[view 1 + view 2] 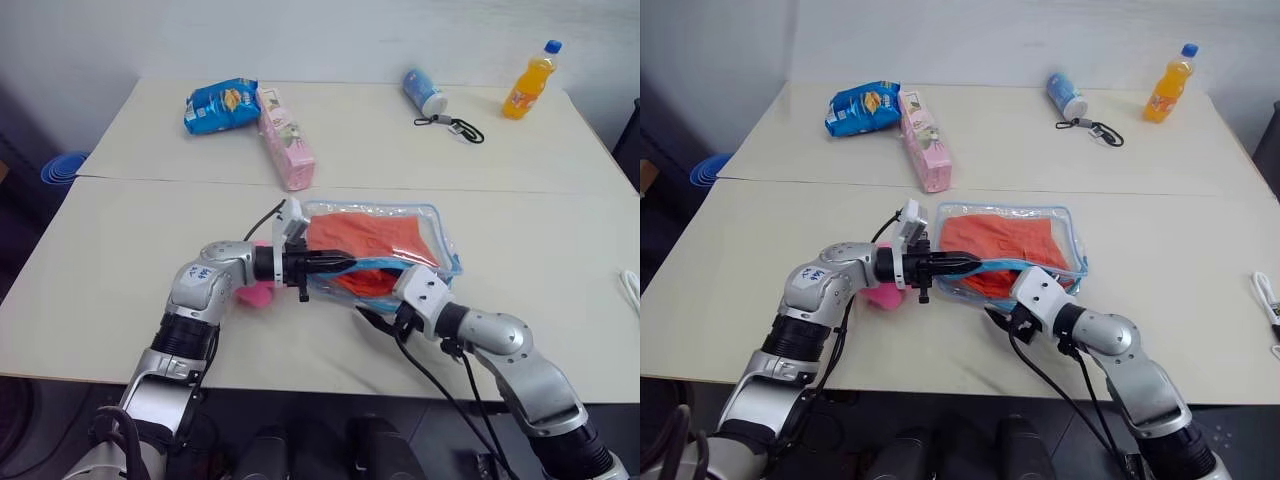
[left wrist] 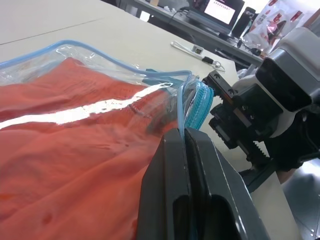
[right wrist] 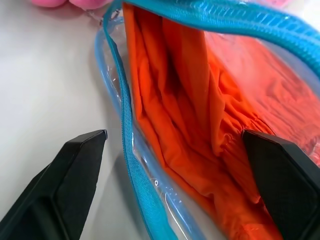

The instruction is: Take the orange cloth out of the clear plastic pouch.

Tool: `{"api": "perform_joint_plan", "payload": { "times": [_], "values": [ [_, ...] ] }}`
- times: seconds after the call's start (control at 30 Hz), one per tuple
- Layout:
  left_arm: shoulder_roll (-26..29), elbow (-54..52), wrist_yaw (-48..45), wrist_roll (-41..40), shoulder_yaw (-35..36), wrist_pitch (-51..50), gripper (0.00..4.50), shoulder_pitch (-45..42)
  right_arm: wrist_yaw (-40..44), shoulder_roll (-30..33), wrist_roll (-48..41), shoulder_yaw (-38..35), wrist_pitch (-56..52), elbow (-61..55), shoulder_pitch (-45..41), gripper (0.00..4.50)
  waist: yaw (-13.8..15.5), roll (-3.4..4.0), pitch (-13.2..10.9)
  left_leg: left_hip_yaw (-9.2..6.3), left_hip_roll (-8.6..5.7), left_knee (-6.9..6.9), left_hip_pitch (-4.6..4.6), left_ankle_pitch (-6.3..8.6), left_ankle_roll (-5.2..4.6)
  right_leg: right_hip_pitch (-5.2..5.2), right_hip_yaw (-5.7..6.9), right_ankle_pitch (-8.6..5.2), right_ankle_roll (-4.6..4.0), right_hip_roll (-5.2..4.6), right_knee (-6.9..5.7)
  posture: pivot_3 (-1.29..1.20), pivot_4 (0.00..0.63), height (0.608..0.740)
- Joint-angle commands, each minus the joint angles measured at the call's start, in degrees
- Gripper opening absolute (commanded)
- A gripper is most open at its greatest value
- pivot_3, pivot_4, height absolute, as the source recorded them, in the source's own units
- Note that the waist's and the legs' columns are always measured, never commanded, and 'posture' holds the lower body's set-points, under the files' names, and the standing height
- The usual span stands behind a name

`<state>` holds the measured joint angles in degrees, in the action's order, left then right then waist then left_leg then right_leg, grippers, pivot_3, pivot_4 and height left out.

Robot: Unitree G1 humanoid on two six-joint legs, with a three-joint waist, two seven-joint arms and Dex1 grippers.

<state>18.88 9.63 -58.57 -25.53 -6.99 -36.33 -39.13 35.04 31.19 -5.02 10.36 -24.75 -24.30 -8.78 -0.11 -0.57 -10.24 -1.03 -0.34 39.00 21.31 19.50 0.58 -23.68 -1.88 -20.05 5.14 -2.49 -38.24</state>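
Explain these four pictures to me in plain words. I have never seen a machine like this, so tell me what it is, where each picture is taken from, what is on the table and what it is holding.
This is a humanoid robot with two arms, each ending in a two-fingered gripper. Two pictures come from cameras on its head, looking down over the arms. The other two come from a camera on each wrist, looking along the fingers.

On the table lies the clear plastic pouch with the orange cloth inside. The left gripper is shut on the pouch's blue zipper edge, holding its mouth open. The right gripper is open, at that mouth, holding nothing.

Further back lie a blue snack bag, a pink box, a small can and an orange drink bottle. Something pink sits beside the left arm.
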Motion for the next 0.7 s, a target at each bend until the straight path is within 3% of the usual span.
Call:
{"api": "perform_joint_plan", "payload": {
  "times": [0.03,0.27,0.7],
  "values": [
    [0.49,-2.41,-0.67,-0.68,0.37,0.69,0.01,0.89,-0.95,-1.68,-1.73,-2.24,-0.57,-1.10,-1.67,4.50,-0.10,0.00,0.00,0.00,0.00,0.00,0.00,0.00,0.00,0.00,-0.01,0.00,0.00,0.00,0.00,0.00,0.150,0.740],
    [0.89,-2.67,-1.00,-0.19,-0.10,1.50,0.01,1.97,-1.06,-2.81,-4.29,-4.57,-3.83,-0.39,-3.43,4.50,-0.03,0.00,0.00,0.00,-0.01,0.00,0.00,0.01,-0.01,0.00,0.00,0.00,0.00,-0.01,-0.02,0.00,0.150,0.740],
    [0.80,-2.79,-1.42,-0.60,-0.21,1.77,0.01,2.19,-0.66,-3.10,-0.37,0.78,-1.18,5.89,-7.45,4.50,-0.11,0.00,0.00,0.01,-0.01,0.00,0.00,0.01,-0.01,-0.01,0.00,0.00,0.00,0.00,-0.04,0.00,0.150,0.740]
  ]
}}
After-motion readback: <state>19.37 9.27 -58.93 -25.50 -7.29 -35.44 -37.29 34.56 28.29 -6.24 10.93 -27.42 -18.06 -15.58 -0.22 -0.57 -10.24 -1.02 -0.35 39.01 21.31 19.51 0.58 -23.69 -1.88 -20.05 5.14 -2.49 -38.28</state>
